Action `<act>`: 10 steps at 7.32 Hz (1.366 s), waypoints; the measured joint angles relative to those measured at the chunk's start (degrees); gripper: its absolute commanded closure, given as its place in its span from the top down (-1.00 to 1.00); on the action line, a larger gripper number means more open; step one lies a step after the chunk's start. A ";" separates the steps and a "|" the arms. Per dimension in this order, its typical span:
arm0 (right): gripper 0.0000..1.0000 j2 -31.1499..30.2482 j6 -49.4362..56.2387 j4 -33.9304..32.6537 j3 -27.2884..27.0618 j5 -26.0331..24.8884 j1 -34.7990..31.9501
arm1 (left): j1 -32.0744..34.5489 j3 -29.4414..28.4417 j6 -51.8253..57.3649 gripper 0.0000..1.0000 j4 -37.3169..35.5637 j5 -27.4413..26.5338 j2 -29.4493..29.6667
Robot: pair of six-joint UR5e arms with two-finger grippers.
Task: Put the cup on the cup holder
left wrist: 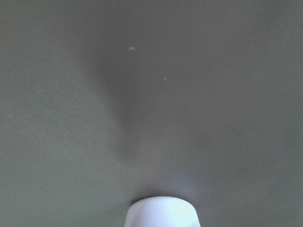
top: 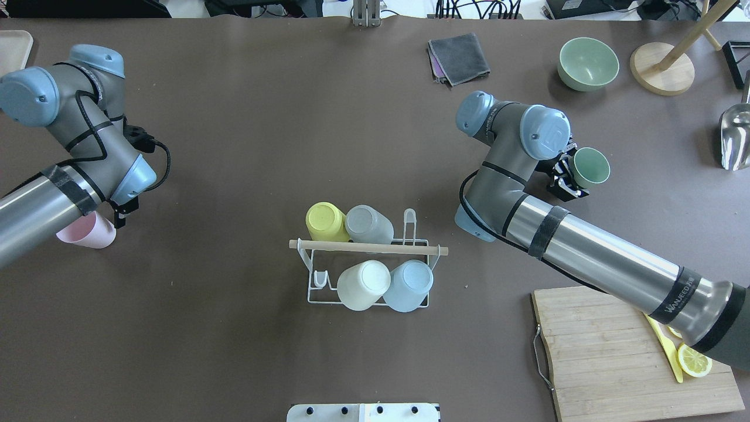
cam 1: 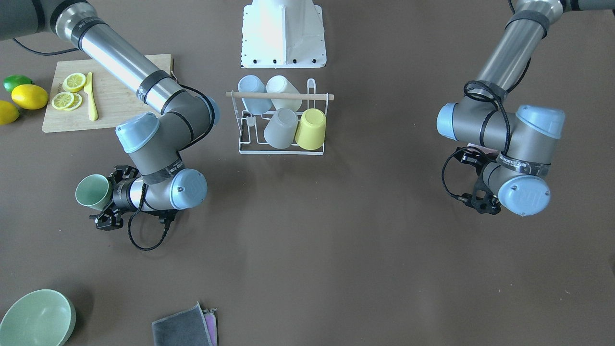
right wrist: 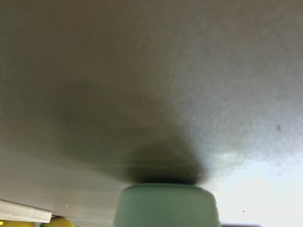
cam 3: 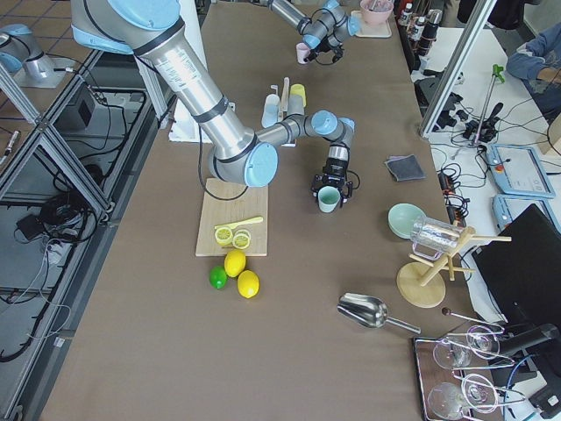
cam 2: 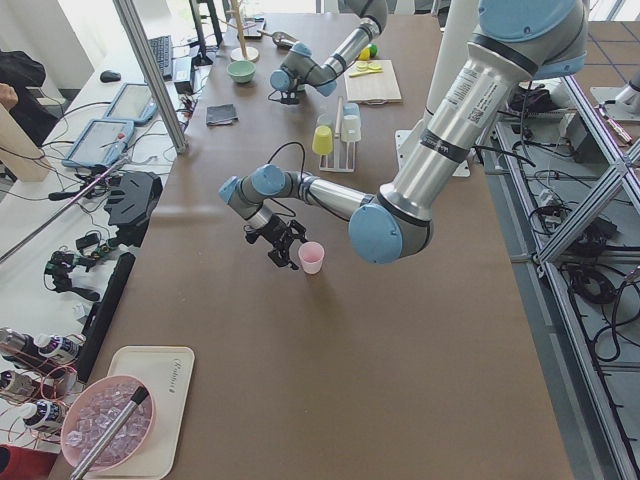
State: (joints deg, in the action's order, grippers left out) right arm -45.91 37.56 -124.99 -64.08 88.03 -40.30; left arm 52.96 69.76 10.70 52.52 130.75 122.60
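The cup holder (top: pixel 369 248), a white wire rack with a wooden rod, stands mid-table and also shows in the front view (cam 1: pixel 317 96). Yellow (top: pixel 325 221), grey (top: pixel 369 224), cream (top: pixel 363 284) and light blue (top: pixel 410 285) cups hang on it upside down. My right gripper (top: pixel 577 174) is open around a green cup (top: pixel 590 167), mouth up, to the rack's right; the cup's base fills the bottom of the right wrist view (right wrist: pixel 165 205). My left gripper (top: pixel 119 214) is beside a pink cup (top: pixel 88 231), which stands upright on the table (cam 2: pixel 312 257). Its fingers are open.
A wooden cutting board (top: pixel 603 351) with lemon slices and a yellow knife lies near the right arm. A green bowl (top: pixel 587 63), a grey cloth (top: pixel 459 57), a wooden stand (top: pixel 662 69) and a metal scoop (top: pixel 735 138) sit along the far right. Lemons and a lime (cam 1: pixel 29 96) lie beside the board.
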 measured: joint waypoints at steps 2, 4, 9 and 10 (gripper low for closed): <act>1.00 -0.55 0.12 0.00 -0.23 0.03 -0.23 | -0.08 -0.87 0.63 0.96 -1.96 0.05 0.17; 0.00 -1.50 0.29 0.01 -1.08 0.07 -0.42 | -0.01 -1.23 1.23 0.96 -3.08 0.39 0.21; -1.00 -2.57 2.62 -0.70 -3.50 -0.24 -2.23 | 0.07 -2.47 1.34 0.28 -3.34 2.29 0.02; -1.00 -2.87 4.26 -0.78 -4.26 -0.16 -3.33 | 0.09 -2.49 1.34 -0.46 -3.33 2.52 0.01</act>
State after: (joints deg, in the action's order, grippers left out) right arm -48.79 41.82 -125.77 -68.34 87.87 -43.63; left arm 53.06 67.27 12.04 49.20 133.27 122.61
